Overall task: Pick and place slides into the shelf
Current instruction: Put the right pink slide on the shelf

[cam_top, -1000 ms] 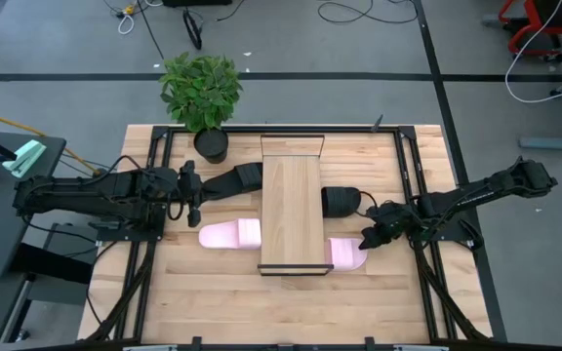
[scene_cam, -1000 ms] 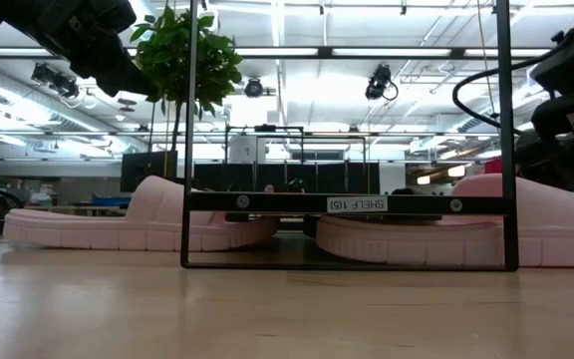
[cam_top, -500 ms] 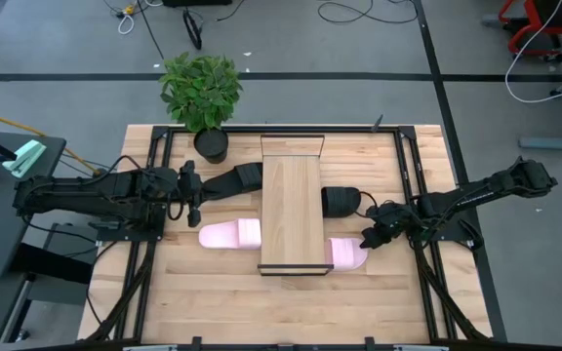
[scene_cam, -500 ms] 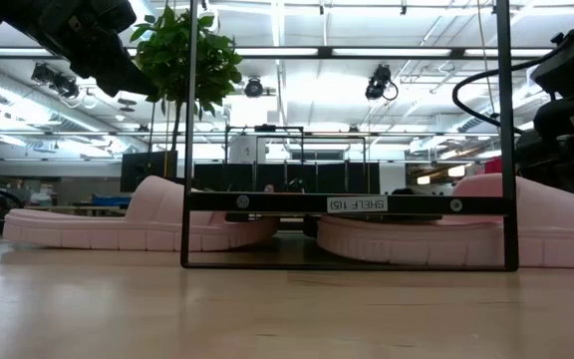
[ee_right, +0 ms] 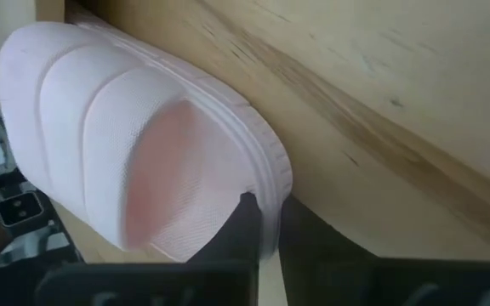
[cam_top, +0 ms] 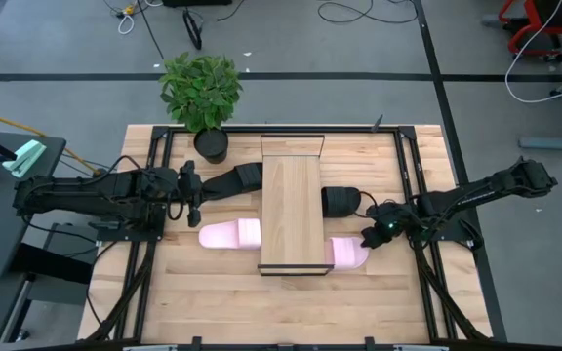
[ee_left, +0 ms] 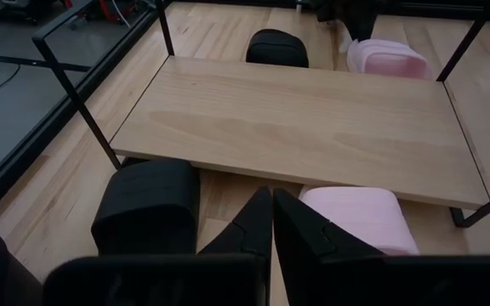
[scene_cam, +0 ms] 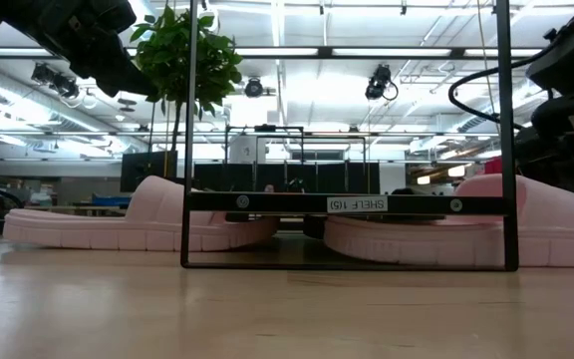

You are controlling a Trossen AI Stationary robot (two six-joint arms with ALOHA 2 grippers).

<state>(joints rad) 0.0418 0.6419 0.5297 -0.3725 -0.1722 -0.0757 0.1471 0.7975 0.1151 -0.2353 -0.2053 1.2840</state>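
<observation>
From above I saw the shelf (cam_top: pixel 291 205) standing mid-tabletop (cam_top: pixel 213 302), with all four slides tucked partly under it. My right gripper (cam_top: pixel 371 237) sat at the shelf's right side, its jaws clamped on the rim of the right pink slide (cam_top: pixel 347 254), whose end stuck out from beneath the board. The left gripper (cam_top: pixel 191 193) waited left of the shelf with its jaws closed and empty, between the left black slide (cam_top: pixel 230 181) and the left pink slide (cam_top: pixel 228 234). The right black slide (cam_top: pixel 340 201) poked out nearby. A potted plant (cam_top: pixel 202 93) stood at the far edge.
</observation>
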